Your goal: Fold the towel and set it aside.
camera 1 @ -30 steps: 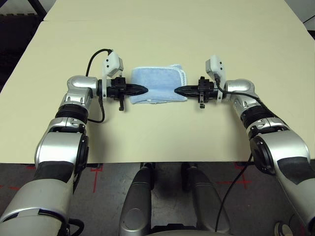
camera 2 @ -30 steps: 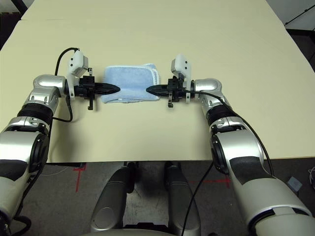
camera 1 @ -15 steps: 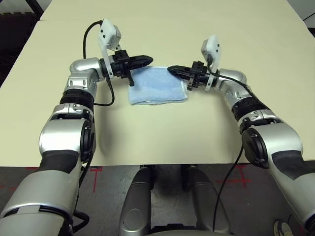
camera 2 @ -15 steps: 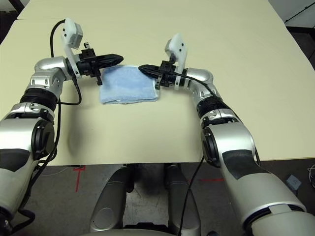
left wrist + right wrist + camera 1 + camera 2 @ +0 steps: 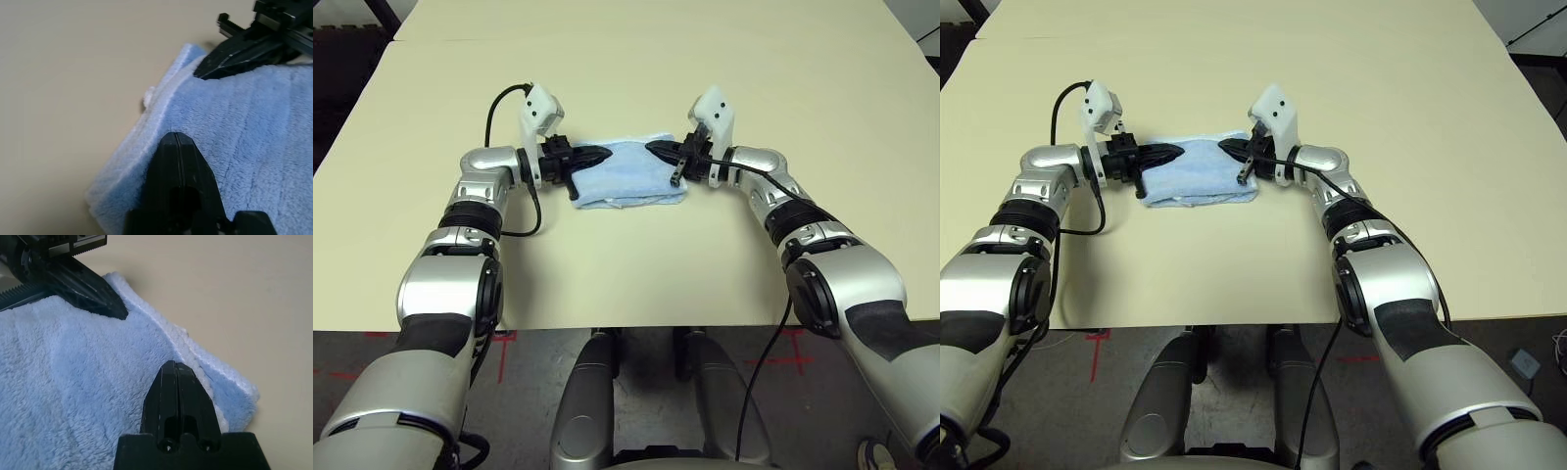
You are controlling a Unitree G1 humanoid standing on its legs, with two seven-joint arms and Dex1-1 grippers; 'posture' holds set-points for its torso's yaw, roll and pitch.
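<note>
Blue towel (image 5: 626, 174) folded – between closed left gripper (image 5: 603, 153), right gripper (image 5: 649, 147).

Head stereo overhead; wrist cameras close on towel (image 5: 254, 132)

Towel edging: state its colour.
White, against the light blue towel; clearest in the right wrist view.

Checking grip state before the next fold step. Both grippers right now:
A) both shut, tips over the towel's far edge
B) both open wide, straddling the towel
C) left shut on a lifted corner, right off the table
A: the left gripper and right gripper each show fingers pressed together, tips over the far edge of the towel, which lies folded flat on the table.
</note>
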